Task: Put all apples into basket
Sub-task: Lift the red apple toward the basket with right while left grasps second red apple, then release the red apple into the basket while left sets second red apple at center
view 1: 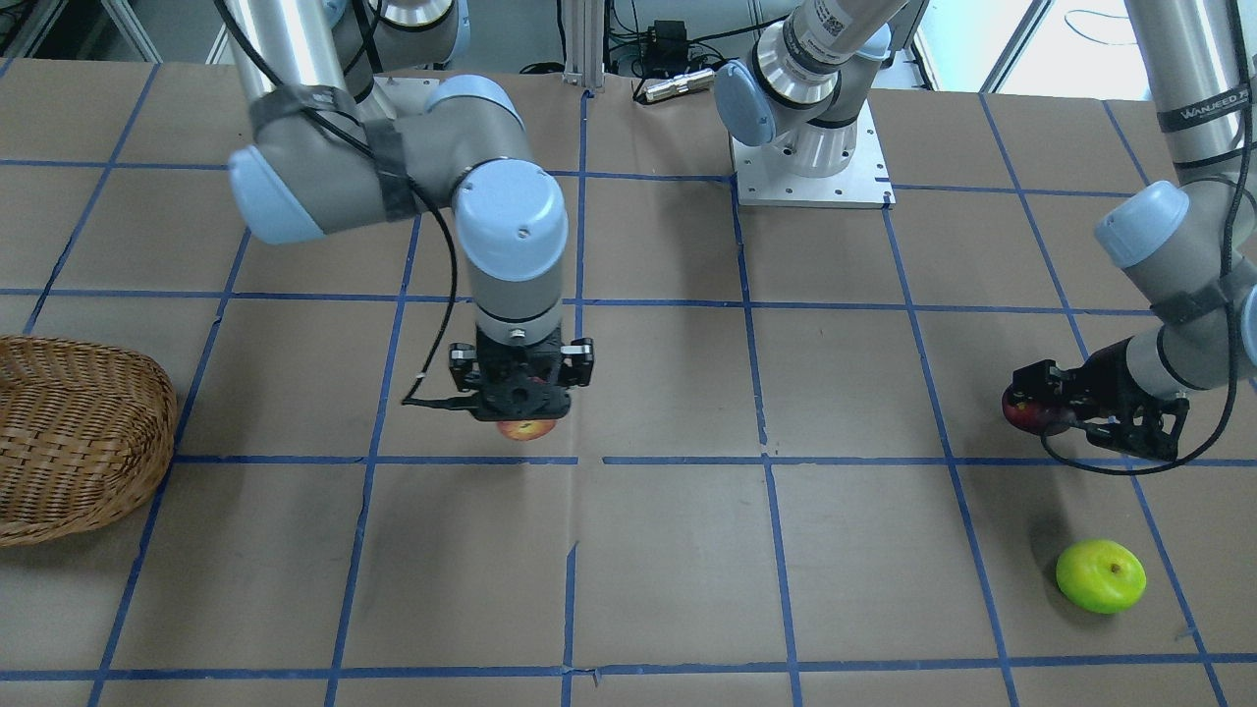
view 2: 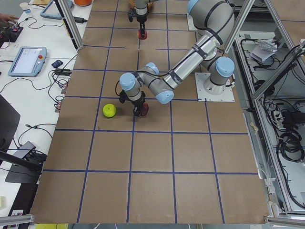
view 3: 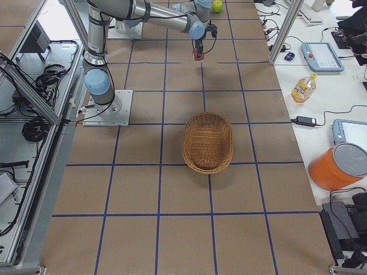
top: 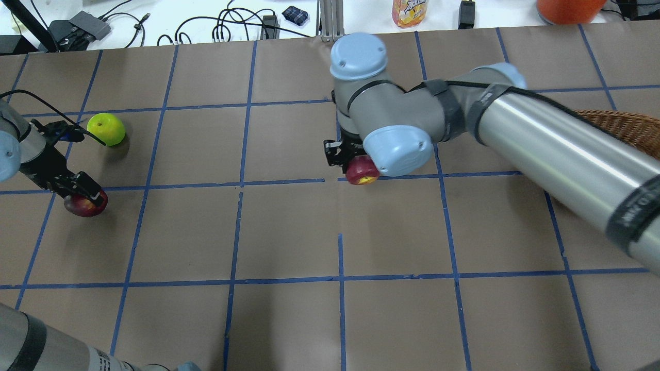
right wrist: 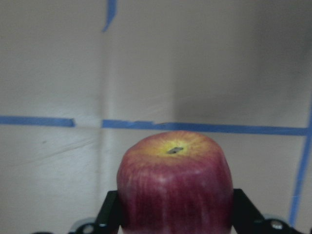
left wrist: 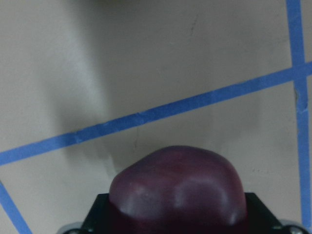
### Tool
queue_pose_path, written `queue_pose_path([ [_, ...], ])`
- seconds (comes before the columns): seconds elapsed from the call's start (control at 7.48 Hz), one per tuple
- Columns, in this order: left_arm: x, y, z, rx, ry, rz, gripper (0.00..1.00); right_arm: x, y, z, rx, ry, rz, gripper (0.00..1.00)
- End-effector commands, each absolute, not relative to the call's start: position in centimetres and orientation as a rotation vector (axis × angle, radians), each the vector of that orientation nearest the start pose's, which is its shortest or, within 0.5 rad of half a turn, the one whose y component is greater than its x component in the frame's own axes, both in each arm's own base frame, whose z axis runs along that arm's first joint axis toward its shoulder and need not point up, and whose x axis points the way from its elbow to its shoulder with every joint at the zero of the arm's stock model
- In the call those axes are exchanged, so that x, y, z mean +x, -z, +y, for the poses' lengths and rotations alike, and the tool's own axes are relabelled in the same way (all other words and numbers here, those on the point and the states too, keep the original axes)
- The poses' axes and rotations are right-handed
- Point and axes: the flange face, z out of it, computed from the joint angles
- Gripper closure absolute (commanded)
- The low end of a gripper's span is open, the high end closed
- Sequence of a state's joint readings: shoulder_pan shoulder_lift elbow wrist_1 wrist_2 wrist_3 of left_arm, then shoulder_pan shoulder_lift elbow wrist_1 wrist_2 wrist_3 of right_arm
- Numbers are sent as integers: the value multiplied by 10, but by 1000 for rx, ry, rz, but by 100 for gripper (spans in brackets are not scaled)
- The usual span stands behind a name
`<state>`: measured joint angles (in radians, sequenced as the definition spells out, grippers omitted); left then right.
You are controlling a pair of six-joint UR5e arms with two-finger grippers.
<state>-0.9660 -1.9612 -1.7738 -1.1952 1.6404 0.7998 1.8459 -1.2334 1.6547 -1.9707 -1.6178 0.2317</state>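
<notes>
My right gripper (view 1: 522, 420) points straight down and is shut on the streaky red apple (view 1: 525, 429), yellowish base down, above the table's middle; the apple also shows in the right wrist view (right wrist: 174, 180) and the overhead view (top: 362, 171). My left gripper (top: 85, 198) is shut on the dark maroon apple (top: 84, 204), held low near the table at my far left; it fills the bottom of the left wrist view (left wrist: 178, 187). The lime green apple (top: 106, 129) lies on the table just beyond that gripper. The wicker basket (view 1: 69, 432) stands at my far right, with no apple showing in it (view 3: 208, 141).
The table is brown paper with a blue tape grid (view 1: 766, 462). The right arm's long link (top: 562, 149) crosses over the table in front of the basket. A bottle, an orange container and cables lie on the side bench (view 3: 321, 86) beyond the table's far edge.
</notes>
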Motion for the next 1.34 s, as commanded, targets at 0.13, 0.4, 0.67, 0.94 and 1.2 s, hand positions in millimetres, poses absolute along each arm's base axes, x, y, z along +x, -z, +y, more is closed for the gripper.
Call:
queue_pose_path([
  [0.13, 98, -263, -550, 101, -337, 3292, 92, 61, -336, -581, 118, -38, 3314, 70],
  [0.4, -49, -264, -566, -85, -324, 3219, 92, -79, -340, -578, -22, -95, 3291, 71],
  [0.67, -208, -269, -577, -404, -81, 3231, 92, -197, -332, -556, -98, -61, 3200, 82],
  [0.94, -279, -244, -573, -421, 0, 3247, 92, -272, -313, -550, -353, 70, 3204, 78],
  [1.2, -336, -232, -552, -337, 104, 3189, 90, -338, -276, -540, -378, 164, 3211, 73],
])
